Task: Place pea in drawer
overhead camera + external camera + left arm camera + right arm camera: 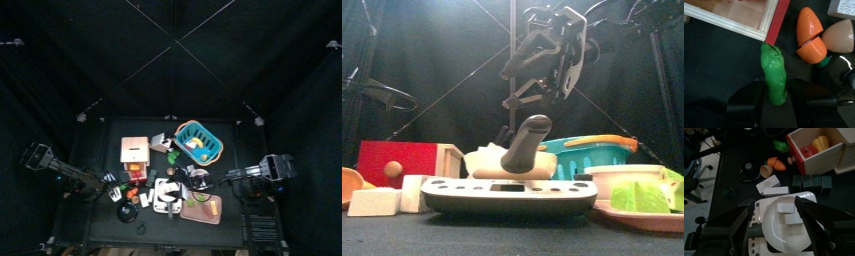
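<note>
My left gripper (777,94) is shut on the pea (772,67), a green pod. The pod's tip touches the red edge of the drawer (747,17), whose wooden inside shows behind it. In the top view the drawer (136,150) has an orange-tan top and stands left of the middle, with the left gripper (118,186) just in front of it. In the front view the drawer (402,160) shows a red side with a round knob. My right gripper (772,207) is open and empty, high above a white scale (784,225); it hangs at the top of the front view (529,90).
An orange carrot (811,35) and a beige egg shape (844,35) lie beside the pea. The blue basket (203,140) stands right of the drawer. A pink tray (643,215) with green food is at the front right. The white scale (509,195) stands front and centre.
</note>
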Tool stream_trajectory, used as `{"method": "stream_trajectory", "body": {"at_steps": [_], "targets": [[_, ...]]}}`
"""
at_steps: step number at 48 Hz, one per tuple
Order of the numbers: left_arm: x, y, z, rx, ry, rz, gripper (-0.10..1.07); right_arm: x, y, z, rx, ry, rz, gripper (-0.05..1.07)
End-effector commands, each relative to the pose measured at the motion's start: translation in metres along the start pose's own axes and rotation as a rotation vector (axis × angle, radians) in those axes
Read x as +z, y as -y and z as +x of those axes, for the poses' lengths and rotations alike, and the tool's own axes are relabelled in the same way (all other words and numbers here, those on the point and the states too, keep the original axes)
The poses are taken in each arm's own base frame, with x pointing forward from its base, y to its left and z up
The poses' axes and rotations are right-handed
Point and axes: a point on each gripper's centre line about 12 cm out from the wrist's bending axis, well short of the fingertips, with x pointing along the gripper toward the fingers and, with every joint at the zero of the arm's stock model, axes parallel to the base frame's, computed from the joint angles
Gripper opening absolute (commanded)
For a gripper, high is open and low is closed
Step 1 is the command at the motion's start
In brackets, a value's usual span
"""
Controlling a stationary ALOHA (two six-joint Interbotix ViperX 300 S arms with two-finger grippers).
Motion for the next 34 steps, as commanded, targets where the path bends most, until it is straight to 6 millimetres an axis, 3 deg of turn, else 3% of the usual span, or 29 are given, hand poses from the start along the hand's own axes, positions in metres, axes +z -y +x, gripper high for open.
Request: {"method": "stream_trajectory", "body": {"at_steps": [1, 14, 28, 34], "targets": [[0.002, 0.006, -0.013, -0.039, 0.005, -0.024, 0.69, 0.012, -0.004, -0.005, 0.012, 0.038, 0.0, 0.96], [0.005, 0.015, -0.049, -0.187, 0.049, -0.089, 0.69, 0.012, -0.003, -0.006, 0.011, 0.038, 0.001, 0.96], [0.039, 0.024, -0.064, -0.248, 0.249, -0.021, 0.69, 0.011, -0.003, -0.005, 0.01, 0.035, 0.006, 0.96], [0.055, 0.019, -0.071, -0.228, 0.307, -0.037, 0.69, 0.011, -0.003, -0.005, 0.01, 0.035, 0.001, 0.96]]}}
